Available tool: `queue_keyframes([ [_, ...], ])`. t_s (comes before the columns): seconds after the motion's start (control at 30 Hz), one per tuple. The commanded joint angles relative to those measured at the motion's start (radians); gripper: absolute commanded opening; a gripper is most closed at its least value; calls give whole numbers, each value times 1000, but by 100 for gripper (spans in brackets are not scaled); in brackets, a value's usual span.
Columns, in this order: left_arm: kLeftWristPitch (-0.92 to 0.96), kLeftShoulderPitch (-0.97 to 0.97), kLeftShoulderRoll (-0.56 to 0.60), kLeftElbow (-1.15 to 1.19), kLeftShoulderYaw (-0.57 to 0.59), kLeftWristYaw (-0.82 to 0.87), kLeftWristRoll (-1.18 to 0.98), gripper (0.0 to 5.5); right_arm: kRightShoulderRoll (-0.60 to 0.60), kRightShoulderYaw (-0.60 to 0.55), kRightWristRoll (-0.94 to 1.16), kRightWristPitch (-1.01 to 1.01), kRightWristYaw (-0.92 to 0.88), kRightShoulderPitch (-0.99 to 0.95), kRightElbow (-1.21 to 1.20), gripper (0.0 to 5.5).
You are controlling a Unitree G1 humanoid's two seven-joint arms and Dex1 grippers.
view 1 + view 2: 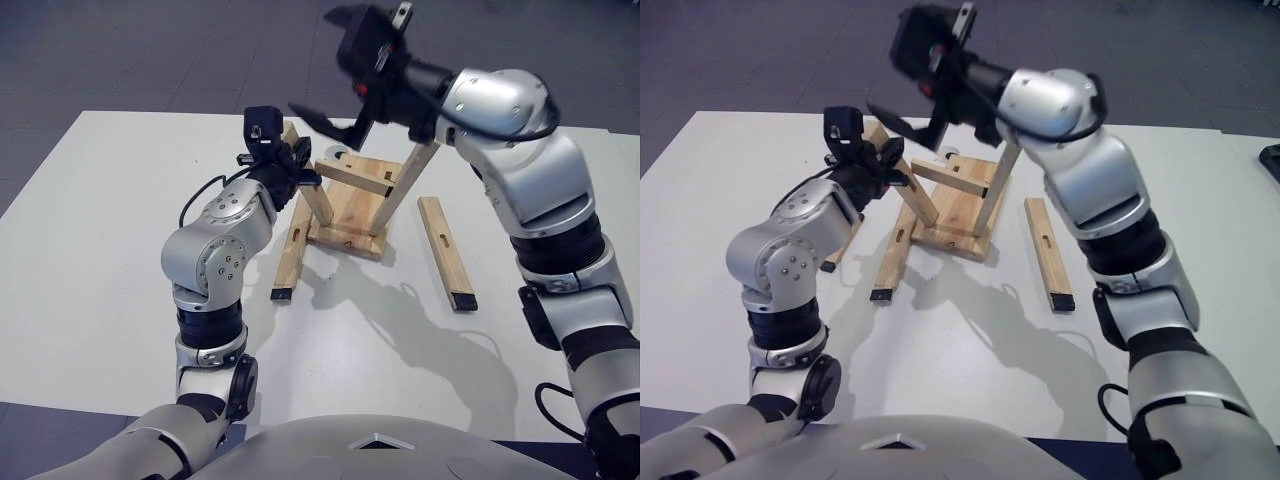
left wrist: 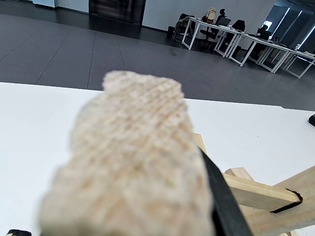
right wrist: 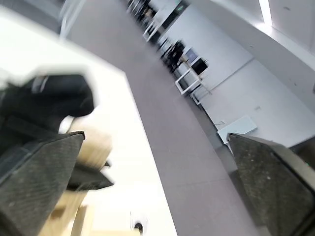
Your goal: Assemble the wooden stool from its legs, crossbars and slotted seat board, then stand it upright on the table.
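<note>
White table (image 1: 90,260), viewed from the head.

Nearest the robot, two loose legs lie flat on it. The right loose leg (image 1: 447,252) is slotted, has a black cap at its near end, and lies well apart from the rest. The left loose leg (image 1: 291,250) is also black-capped. It lies just beside the seat board's left edge, its far end hidden behind the left arm.

Mid-table, the seat board (image 1: 347,228) rests on the surface with two legs rising from it, splayed apart. The left upright leg (image 1: 322,203) leans to the robot's left and the right upright leg (image 1: 403,188) leans to its right. A crossbar (image 1: 354,174) spans between them about halfway up.

The left gripper (image 1: 290,168) is closed on the top of the left upright leg. The left wrist view has the leg's end grain up close, with a black finger (image 2: 224,201) against its side.

Farther back and higher, the right gripper (image 3: 156,140) hangs over the stool's far side. It touches nothing and its fingers (image 1: 325,120) are spread wide.

Beyond the table is grey floor, with desks (image 2: 221,34) at the back of the room.
</note>
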Motion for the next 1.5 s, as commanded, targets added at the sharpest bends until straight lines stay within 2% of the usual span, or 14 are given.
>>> queue_keyframes([
  [0.03,119,115,-10,129,11,74,81,106,-21,101,-158,-33,24,61,0,540],
  [0.27,123,108,-27,119,25,77,106,107,-59,99,-286,24,46,224,-113,540],
  [0.47,127,120,-17,97,15,71,122,107,-20,63,-310,78,48,293,-107,540],
  [0.87,131,128,-22,90,1,70,141,107,90,52,-367,59,32,258,37,350],
  [1.27,128,130,-21,95,-5,68,147,107,138,43,-409,40,17,275,106,152],
  [1.33,124,130,-18,100,-3,65,149,107,139,39,-414,39,18,284,101,127],
  [1.5,118,131,-11,109,1,62,152,107,137,28,-416,27,19,305,92,126],
])
